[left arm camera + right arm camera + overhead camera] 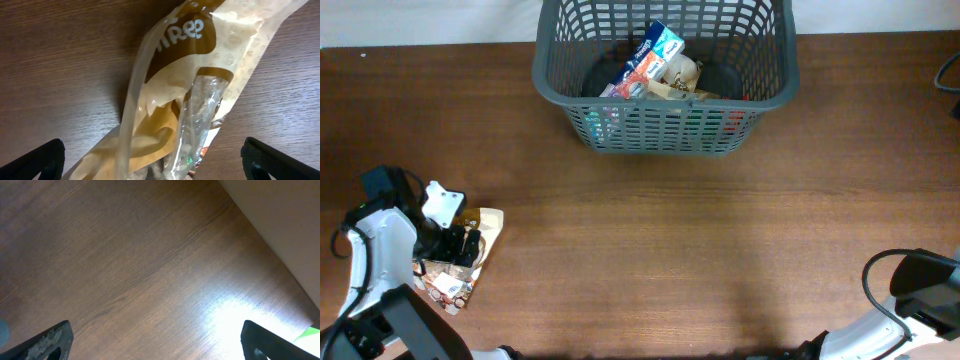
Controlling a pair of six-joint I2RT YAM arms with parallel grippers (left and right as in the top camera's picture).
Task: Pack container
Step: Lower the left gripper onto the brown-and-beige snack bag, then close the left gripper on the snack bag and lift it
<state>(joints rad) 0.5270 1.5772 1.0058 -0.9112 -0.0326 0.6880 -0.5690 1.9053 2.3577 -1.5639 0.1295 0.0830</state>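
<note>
1. Overhead view: the basket (660, 100) sits at upper centre with packets (655, 55) inside. The left gripper (455, 243) is at lower left over a tan packet (488, 225).
2. The left jaws stand wide apart with the tan packet between them, unclamped. The right gripper (155, 342) gapes over bare table (150, 255).
3. Risk: the slick, loose film could slip or fold when pinched, so the tan packet might drop short of the basket.
4. Writing: white letters, roughly "Ree", sit on a brown band; the rest is unreadable.

We record even, soft overhead light. Glare whitens the table (235, 315) in our right wrist view; the packet (170, 100) blurs close-up.
</note>
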